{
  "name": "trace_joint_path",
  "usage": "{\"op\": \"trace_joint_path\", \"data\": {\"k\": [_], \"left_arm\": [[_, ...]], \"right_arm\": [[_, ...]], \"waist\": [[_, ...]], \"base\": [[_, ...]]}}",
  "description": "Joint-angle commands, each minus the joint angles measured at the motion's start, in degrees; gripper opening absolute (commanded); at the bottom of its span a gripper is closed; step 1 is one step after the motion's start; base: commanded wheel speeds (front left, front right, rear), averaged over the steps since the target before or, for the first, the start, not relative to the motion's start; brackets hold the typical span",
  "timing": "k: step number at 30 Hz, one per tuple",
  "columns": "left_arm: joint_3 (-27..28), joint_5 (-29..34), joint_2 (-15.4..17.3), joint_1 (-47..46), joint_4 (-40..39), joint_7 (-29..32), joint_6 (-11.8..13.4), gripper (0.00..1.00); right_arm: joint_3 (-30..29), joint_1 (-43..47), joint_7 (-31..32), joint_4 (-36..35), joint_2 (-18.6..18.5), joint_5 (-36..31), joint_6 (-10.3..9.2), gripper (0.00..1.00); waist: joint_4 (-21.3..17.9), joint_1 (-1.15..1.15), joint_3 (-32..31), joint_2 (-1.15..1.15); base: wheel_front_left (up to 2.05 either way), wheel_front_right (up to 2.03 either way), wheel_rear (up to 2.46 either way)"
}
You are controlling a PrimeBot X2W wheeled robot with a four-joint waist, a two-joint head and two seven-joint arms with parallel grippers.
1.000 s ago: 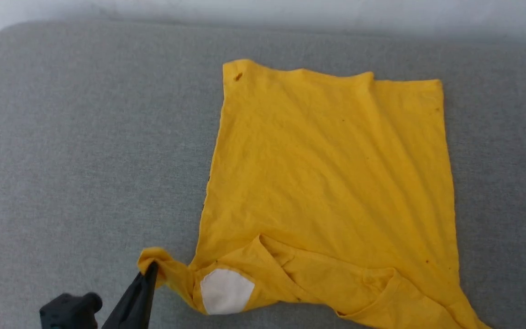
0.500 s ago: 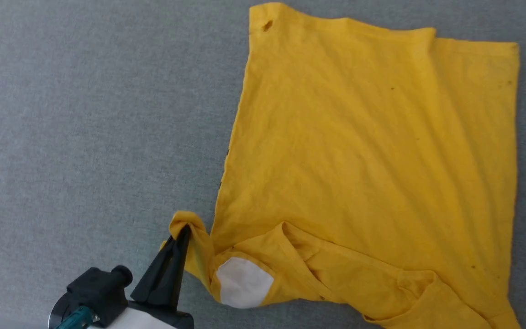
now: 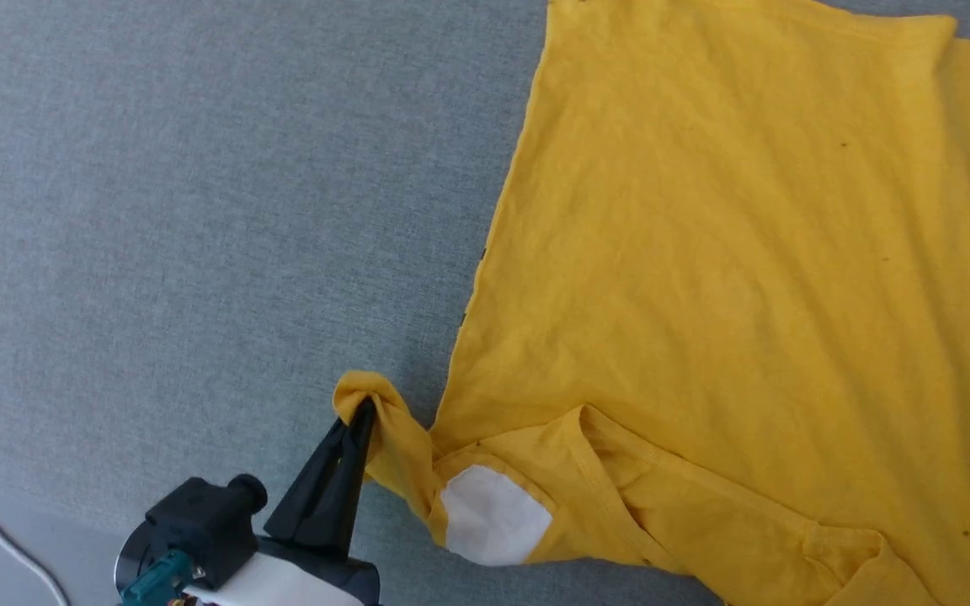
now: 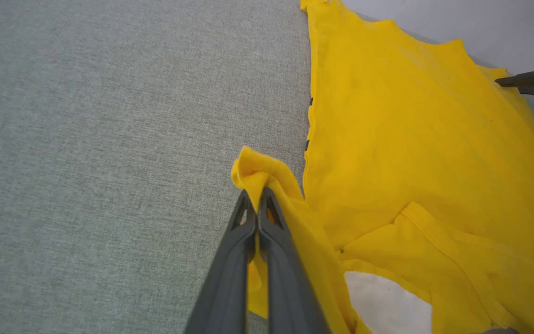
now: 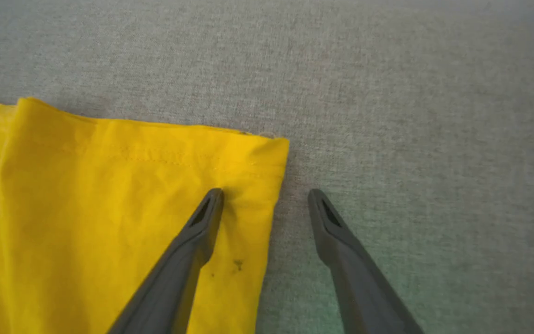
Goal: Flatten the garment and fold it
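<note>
My left gripper [image 3: 365,411], lower left, clamps a bunched edge of the garment [image 3: 746,278], spread across the frame's right. My right gripper [image 5: 265,197] gapes wide over its hem corner.

The T-shirt [image 3: 746,252] lay on the upholstered surface [image 3: 199,210], nearly all of it right of the left gripper [image 3: 365,411] and beyond its tips. One bunched sleeve [image 3: 380,394] sat between its fingers, with a patch [image 3: 493,526] just right of them. The right gripper [image 5: 265,195] straddled a hem corner [image 5: 274,150], one finger over cloth and the other over bare surface.
</note>
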Motion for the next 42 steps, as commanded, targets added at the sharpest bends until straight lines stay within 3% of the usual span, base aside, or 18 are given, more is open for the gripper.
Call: {"op": "trace_joint_path", "data": {"k": [1, 2, 3, 9, 18, 26, 33, 38, 42], "left_arm": [[0.00, 0.02, -0.34, -1.07, 0.18, -0.44, -0.53, 0.00], [-0.01, 0.00, -0.36, -1.19, 0.24, -0.44, -0.56, 0.00], [0.02, -0.02, -0.34, -1.29, 0.31, -0.45, -0.58, 0.00], [0.51, 0.00, 0.19, -1.94, 1.12, -0.72, -0.89, 0.00], [2.38, -0.65, 1.78, -1.37, 1.82, -1.13, -0.88, 0.00], [5.18, -2.42, 3.66, 1.31, 1.17, -1.70, -0.52, 0.00], [6.08, -4.23, 4.62, 4.20, 0.66, -1.13, -0.36, 0.00], [6.76, -5.32, 4.94, 6.70, 0.92, -1.05, 0.27, 0.00], [6.42, -6.09, 4.37, 7.04, 1.81, -1.38, -0.04, 0.00]], "right_arm": [[-0.26, 0.36, 0.17, 0.18, 0.25, -0.44, -0.05, 0.60], [-0.57, 0.36, 0.40, 0.25, 0.52, -0.79, -0.05, 0.17], [-0.78, 0.41, 0.57, 0.22, 0.70, -1.19, -0.05, 0.00], [-0.67, -0.02, -1.90, -1.54, 1.28, -0.57, -0.05, 0.00], [-3.76, 4.53, -7.81, -7.77, 1.65, 5.54, -0.05, 0.00], [-16.20, 19.97, -8.46, -20.45, 5.51, 9.98, -0.05, 0.00], [-25.87, 38.13, -4.06, -29.37, 12.89, 15.25, -0.05, 0.00], [-27.40, 49.45, -1.23, -31.59, 16.15, 18.37, -0.05, 0.00], [-24.80, 52.84, -4.19, -25.85, 16.57, 20.43, -0.05, 0.00]], "waist": [[0.64, -0.01, 0.62, 0.00], [0.66, -0.01, 0.64, 0.00], [0.62, -0.01, 0.59, 0.00], [-0.97, -0.01, -1.27, 0.00], [-6.61, -0.01, -8.77, 0.00], [-13.20, -0.01, -15.80, 0.00], [-16.97, -0.01, -17.74, 0.00], [-18.74, -0.01, -18.19, 0.00], [-19.11, -0.01, -18.20, 0.00]], "base": [[0.00, 0.00, 0.00], [0.00, 0.00, 0.00], [0.00, 0.00, 0.00], [0.00, 0.00, 0.00], [0.00, 0.00, 0.00], [0.00, 0.00, 0.00], [0.00, 0.00, 0.00], [0.00, 0.00, 0.00], [0.00, 0.00, 0.00]]}}
